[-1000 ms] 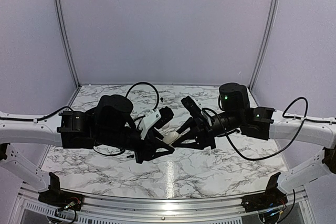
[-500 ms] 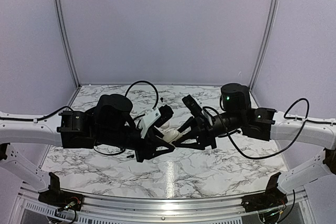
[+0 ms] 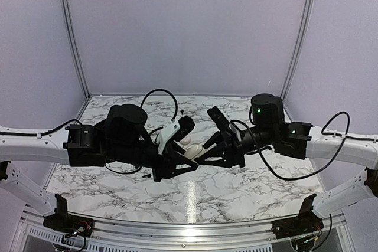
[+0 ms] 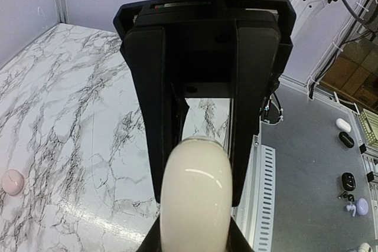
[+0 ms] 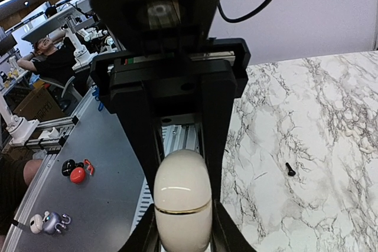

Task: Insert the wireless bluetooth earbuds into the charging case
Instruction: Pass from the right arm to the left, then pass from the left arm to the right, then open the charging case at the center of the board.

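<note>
Marble tabletop (image 3: 248, 196) under pale lilac walls is what I'm working over, and everything that matters hangs in the air above its middle. I count one charging case (image 4: 196, 202), cream and pebble-shaped, held clear of the table between the two arms. My left gripper (image 4: 196, 243) has its fingers pressed on either side of one end. My right gripper (image 5: 182, 241) is clamped across the opposite end, so both have hold of the same case. The right wrist view shows a thin gold seam around it, and the lid looks closed.

I can find two earbuds, tiny black stubs lying on the marble well apart from the case. One pink round piece (image 4: 12, 182) lies on the table too, far off at the edge of the left wrist view.

Sightlines are poor. Each wrist camera is blocked in the middle by the other gripper's black body right behind the case, which hides part of the table beyond. From the top camera the fingers cover all but a sliver of cream. Two black cables loop over the arms, one cable (image 3: 159, 97) above the left. Beyond the table a grey bench (image 5: 100, 163) carries bits too small to name.
</note>
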### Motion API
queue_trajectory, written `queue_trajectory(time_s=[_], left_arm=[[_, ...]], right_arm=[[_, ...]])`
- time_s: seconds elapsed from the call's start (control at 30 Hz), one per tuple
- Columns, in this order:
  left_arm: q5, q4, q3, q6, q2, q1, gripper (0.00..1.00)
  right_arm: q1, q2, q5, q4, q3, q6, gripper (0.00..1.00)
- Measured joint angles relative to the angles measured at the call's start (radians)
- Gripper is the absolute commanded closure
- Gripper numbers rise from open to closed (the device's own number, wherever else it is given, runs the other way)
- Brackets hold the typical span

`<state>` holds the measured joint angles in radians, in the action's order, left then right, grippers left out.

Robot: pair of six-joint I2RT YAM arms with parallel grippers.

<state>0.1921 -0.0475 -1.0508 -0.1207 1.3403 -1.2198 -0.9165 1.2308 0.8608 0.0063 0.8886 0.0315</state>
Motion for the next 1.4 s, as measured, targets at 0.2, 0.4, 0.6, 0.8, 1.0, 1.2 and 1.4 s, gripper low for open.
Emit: queue_trajectory(time_s=[0.2,0.4,0.6,0.8,1.0,1.2,1.4], left_arm=[[0.014,0.015,0.0,-0.01,0.0,0.0,0.91],[0.017,0.021,0.0,-0.015,0.0,0.0,0.46],[-0.009,0.019,0.031,-0.017,-0.021,0.003,0.31],[-0.026,0.027,0.06,-0.022,-0.086,0.012,0.28],[-0.042,0.055,0.06,-0.026,-0.105,0.012,0.32],[-0.079,0.057,0.059,-0.026,-0.09,0.012,0.35],[-0.11,0.057,0.059,-0.026,-0.086,0.016,0.39]], right_arm=[[0.0,-0.014,-0.003,0.001,-0.003,0.002,0.78],[0.0,-0.018,-0.004,0.0,-0.003,0.002,0.87],[0.0,-0.028,-0.009,0.001,-0.004,0.002,0.91],[0.0,-0.033,-0.035,0.008,-0.016,0.002,0.94],[0.0,-0.033,-0.055,0.007,-0.018,-0.002,0.95],[0.0,-0.033,-0.055,0.008,-0.018,-0.002,0.97],[0.0,-0.032,-0.051,0.008,-0.018,-0.006,1.0]])
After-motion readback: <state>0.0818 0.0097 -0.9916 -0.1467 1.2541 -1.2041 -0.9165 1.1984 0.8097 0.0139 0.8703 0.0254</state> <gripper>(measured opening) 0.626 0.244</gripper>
